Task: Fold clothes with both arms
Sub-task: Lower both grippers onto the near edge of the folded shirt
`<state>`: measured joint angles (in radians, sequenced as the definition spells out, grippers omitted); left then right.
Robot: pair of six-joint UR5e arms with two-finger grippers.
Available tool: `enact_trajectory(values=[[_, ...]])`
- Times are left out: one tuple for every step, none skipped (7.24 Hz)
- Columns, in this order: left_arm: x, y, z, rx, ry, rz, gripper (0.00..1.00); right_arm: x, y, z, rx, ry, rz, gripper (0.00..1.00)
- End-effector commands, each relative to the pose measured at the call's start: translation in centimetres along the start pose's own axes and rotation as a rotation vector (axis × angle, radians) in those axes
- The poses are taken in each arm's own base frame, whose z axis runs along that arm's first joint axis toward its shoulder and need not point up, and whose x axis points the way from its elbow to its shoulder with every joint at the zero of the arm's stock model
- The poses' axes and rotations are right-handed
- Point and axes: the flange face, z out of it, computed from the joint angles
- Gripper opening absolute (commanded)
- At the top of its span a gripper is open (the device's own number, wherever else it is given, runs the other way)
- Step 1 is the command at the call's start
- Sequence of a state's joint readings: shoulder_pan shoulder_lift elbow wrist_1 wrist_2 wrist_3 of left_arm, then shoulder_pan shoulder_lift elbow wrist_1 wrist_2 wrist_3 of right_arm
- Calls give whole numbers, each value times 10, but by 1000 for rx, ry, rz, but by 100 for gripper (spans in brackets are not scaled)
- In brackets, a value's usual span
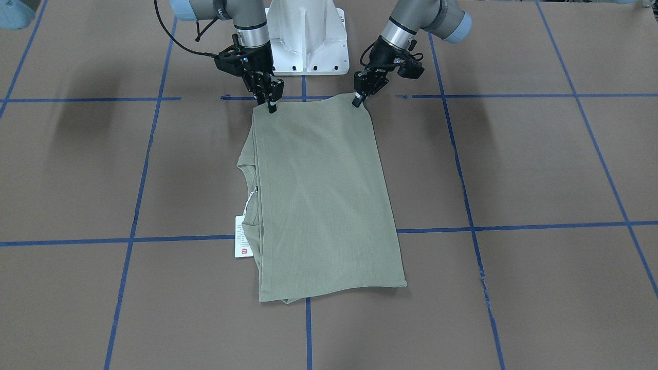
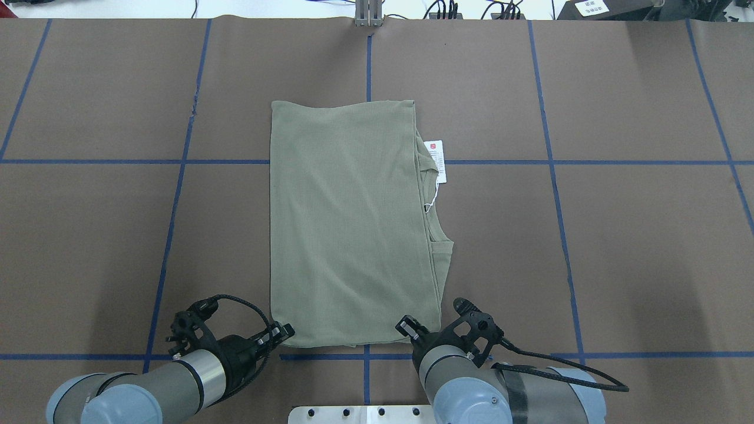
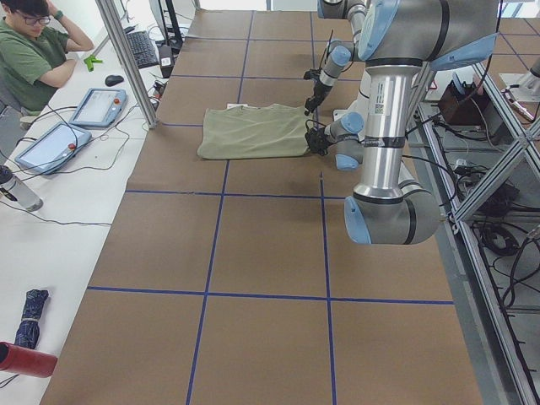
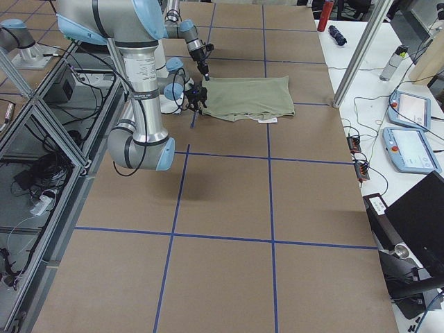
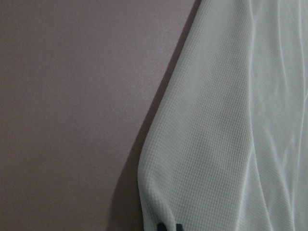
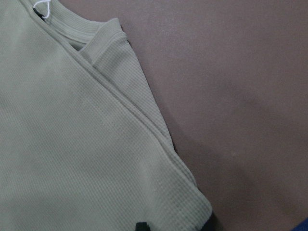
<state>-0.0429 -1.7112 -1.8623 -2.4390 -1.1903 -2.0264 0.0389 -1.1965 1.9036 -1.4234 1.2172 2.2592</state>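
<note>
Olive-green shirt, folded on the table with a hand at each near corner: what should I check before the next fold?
1. Left hand grip: ok. Its fingertips sit close together on a corner of the olive-green shirt.
2. Right hand grip: cannot tell. Its fingertips stand apart at the other near corner.
3. Hands matched: ok. Both are at the same edge, one per corner.
4. Shirt flat: ok. It lies as a smooth rectangle with few wrinkles.
5. Hang tag tucked in: not ok. It sticks out beside the collar, on the right hand's side.
</note>
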Motion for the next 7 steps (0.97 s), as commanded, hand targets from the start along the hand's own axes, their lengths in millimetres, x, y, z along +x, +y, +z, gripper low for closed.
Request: enact_trajectory(values=[[0,0,0,0,1,0,0,-3,-1,-4,5,-13,-4,0],[0,0,0,0,-1,0,0,-6,-5,-5,6,-19,-3,0],[0,0,0,0,-1,0,0,-7,-6,-7,5,-20,-1,0],[0,0,0,0,-1,0,0,-6,-6,-5,7,-18,-2,0],[0,0,0,0,-1,0,0,-6,-6,-5,8,-19,-2,0],[1,0,0,-1,2,1,0,-6,-6,-5,8,-19,-2,0],[12,-1,-10,-15,21,11,0,-8,-7,-8,6,-24,1,0]])
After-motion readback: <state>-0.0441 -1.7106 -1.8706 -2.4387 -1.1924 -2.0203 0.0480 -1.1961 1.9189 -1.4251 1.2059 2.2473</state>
